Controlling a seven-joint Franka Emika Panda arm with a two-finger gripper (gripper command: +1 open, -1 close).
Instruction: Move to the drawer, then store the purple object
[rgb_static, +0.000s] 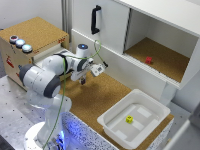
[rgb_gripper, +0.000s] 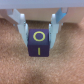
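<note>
The white tub (rgb_static: 134, 118) sits nearest in the exterior view, with a small yellow piece (rgb_static: 129, 119) lying on its floor. Beyond the tub, toward the exterior view's left, the white robot arm (rgb_static: 47, 77) reaches over the cork table top (rgb_static: 100, 97). Its claw (rgb_static: 82, 77) hangs just above that cork surface, well apart from the tub. In the wrist view the claw (rgb_gripper: 39, 36) is closed narrow on the purple block (rgb_gripper: 39, 43), one finger (rgb_gripper: 22, 31) pressed to each side; the block carries yellow markings and looks to be just above the cork. Farther from the tub, behind the arm, stands the cork-topped wooden box (rgb_static: 35, 37) with its coloured buttons (rgb_static: 20, 43); the drawer front cannot be made out. Behind the tub, the open cabinet (rgb_static: 160, 50) holds a small red piece (rgb_static: 148, 60), beside a white door with a black handle (rgb_static: 95, 20).
</note>
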